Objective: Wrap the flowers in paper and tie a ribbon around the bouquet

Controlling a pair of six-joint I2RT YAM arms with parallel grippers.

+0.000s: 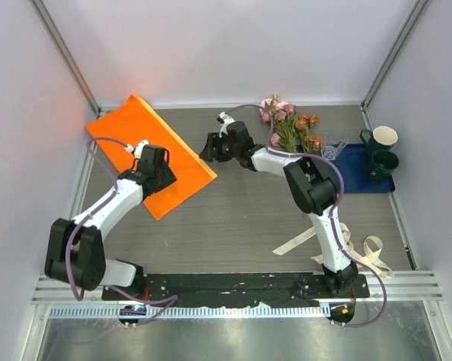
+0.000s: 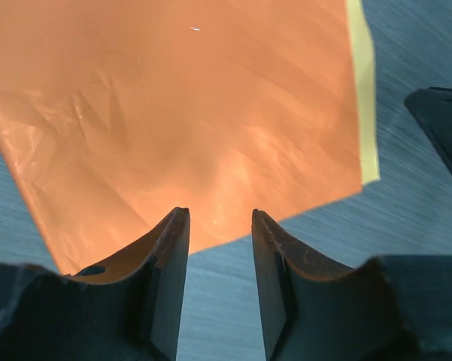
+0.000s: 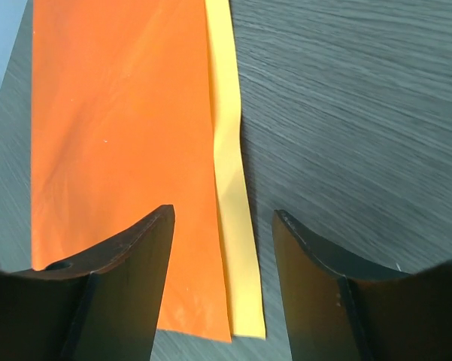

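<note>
No readable text, labels, brands or numbers in any of the three views. ribbon (image 1: 295, 241) is too small in the top view to tell whether it carries print; paper (image 1: 128, 124) shows plain orange with a pale yellow edge strip in both wrist views, no markings on it

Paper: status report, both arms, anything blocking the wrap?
Left gripper and right gripper: jaws apart, nothing clamped, at edges of the paper. Sheet spread open, flowers not on it; ribbon by right base. Nothing in the way.
</note>
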